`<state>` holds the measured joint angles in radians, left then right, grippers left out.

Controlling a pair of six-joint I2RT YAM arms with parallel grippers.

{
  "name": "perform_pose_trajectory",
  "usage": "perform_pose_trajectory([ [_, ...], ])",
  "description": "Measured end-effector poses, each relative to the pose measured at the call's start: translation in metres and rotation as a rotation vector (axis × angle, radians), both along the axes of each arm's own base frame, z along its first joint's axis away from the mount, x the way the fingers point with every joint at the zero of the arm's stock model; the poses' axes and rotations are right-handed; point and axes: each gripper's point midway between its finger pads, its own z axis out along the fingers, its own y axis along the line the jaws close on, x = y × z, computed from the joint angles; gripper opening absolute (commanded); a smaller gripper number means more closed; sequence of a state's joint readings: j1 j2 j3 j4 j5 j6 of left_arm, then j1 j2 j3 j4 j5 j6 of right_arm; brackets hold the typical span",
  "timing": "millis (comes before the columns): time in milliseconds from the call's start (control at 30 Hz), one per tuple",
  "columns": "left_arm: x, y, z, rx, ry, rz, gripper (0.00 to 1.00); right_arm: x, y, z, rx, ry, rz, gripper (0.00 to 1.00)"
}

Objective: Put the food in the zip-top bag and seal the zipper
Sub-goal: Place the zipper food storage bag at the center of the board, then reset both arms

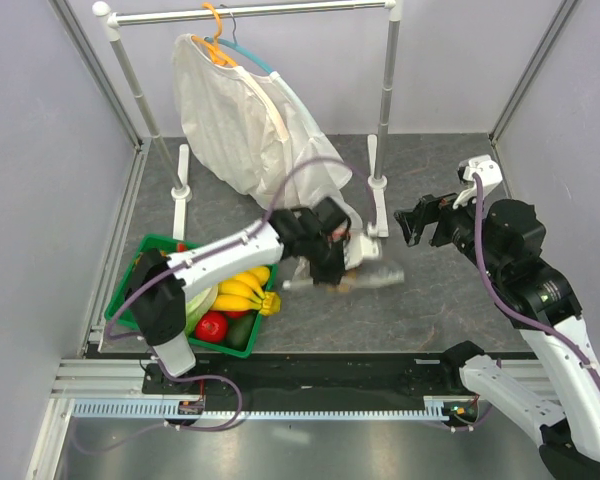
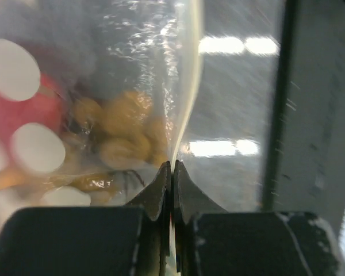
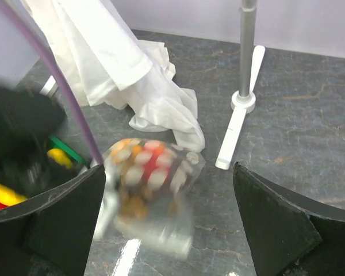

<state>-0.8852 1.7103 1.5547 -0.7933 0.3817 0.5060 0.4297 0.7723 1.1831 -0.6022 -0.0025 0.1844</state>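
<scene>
- Now, left gripper clamped fully shut on a thin fold of the bag, fingertips pressed together.
- Just past those fingertips and to their left, inside the dotted plastic: tan berries, with a red peach farther left, both blurred.
- Right gripper spread wide, gripping nothing, well apart from the bag.
- Ahead of and below the right gripper, the bag with fruit inside, motion-blurred over the grey table; zipper too smeared to tell if sealed.
- Beyond the bag from the right gripper, white garment.
- Behind the left gripper, beside its arm, green basket with bananas.
</scene>
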Motion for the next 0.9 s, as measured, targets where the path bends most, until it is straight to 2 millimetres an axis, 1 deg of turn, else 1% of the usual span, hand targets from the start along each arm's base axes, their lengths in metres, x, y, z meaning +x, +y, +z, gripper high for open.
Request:
perform_pose_trajectory([
  [33, -0.026, 0.001, -0.027, 0.046, 0.06, -0.034, 0.02, 0.0, -0.001, -0.002, -0.001, 0.008, -0.005, 0.98],
  [100, -0.073, 0.012, -0.068, 0.142, 0.159, -0.088, 0.03, -0.001, -0.002, -0.005, -0.004, 0.022, -0.01, 0.98],
  [167, -0.102, 0.017, -0.085, 0.188, 0.217, -0.122, 0.08, -0.003, -0.003, -0.006, -0.001, 0.024, -0.011, 0.98],
  [200, -0.106, 0.018, -0.087, 0.195, 0.227, -0.126, 0.17, -0.004, -0.003, -0.007, 0.0, 0.024, -0.011, 0.98],
  [267, -0.115, 0.014, -0.087, 0.188, 0.253, -0.127, 0.3, -0.008, -0.004, -0.011, -0.001, 0.026, -0.009, 0.98],
  [300, -0.116, 0.011, -0.086, 0.174, 0.261, -0.121, 0.44, -0.01, -0.005, -0.015, -0.004, 0.033, -0.009, 0.98],
  [367, -0.117, 0.005, -0.082, 0.148, 0.279, -0.105, 0.58, -0.014, -0.007, -0.023, -0.012, 0.045, -0.009, 0.98],
  [400, -0.118, 0.003, -0.08, 0.141, 0.29, -0.094, 0.69, -0.015, -0.008, -0.028, -0.019, 0.055, -0.008, 0.98],
  [433, -0.118, 0.002, -0.078, 0.135, 0.298, -0.086, 0.78, -0.016, -0.008, -0.032, -0.025, 0.064, -0.008, 0.98],
  [467, -0.118, 0.0, -0.074, 0.125, 0.3, -0.08, 0.82, -0.016, -0.009, -0.035, -0.033, 0.073, -0.007, 0.98],
  [500, -0.118, -0.002, -0.068, 0.113, 0.302, -0.071, 0.9, -0.017, -0.009, -0.04, -0.039, 0.084, -0.007, 0.98],
  [567, -0.115, -0.006, -0.044, 0.065, 0.292, -0.069, 0.92, -0.018, -0.01, -0.046, -0.051, 0.102, -0.007, 0.98],
  [600, -0.11, -0.01, -0.024, 0.026, 0.284, -0.065, 0.95, -0.018, -0.01, -0.048, -0.056, 0.112, -0.006, 0.98],
  [633, -0.105, -0.013, -0.008, -0.015, 0.271, -0.064, 1.0, -0.018, -0.01, -0.05, -0.057, 0.118, -0.006, 0.98],
  [667, -0.099, -0.015, 0.013, -0.065, 0.266, -0.06, 1.0, -0.017, -0.01, -0.051, -0.057, 0.123, -0.005, 0.98],
  [733, -0.077, -0.013, 0.058, -0.185, 0.263, -0.027, 1.0, -0.015, -0.01, -0.055, -0.06, 0.143, -0.005, 0.98],
  [767, -0.064, -0.006, 0.08, -0.246, 0.263, -0.002, 1.0, -0.013, -0.01, -0.058, -0.062, 0.155, -0.006, 0.98],
  [800, -0.049, 0.003, 0.095, -0.29, 0.259, 0.035, 1.0, -0.012, -0.01, -0.061, -0.064, 0.167, -0.004, 0.98],
  [833, -0.028, 0.02, 0.114, -0.35, 0.258, 0.094, 1.0, -0.01, -0.009, -0.064, -0.065, 0.185, 0.001, 0.98],
  [867, -0.014, 0.035, 0.125, -0.383, 0.251, 0.143, 1.0, -0.008, -0.008, -0.068, -0.068, 0.203, 0.005, 0.98],
  [900, 0.005, 0.057, 0.136, -0.419, 0.24, 0.223, 1.0, -0.006, -0.007, -0.072, -0.069, 0.22, 0.008, 0.98],
])
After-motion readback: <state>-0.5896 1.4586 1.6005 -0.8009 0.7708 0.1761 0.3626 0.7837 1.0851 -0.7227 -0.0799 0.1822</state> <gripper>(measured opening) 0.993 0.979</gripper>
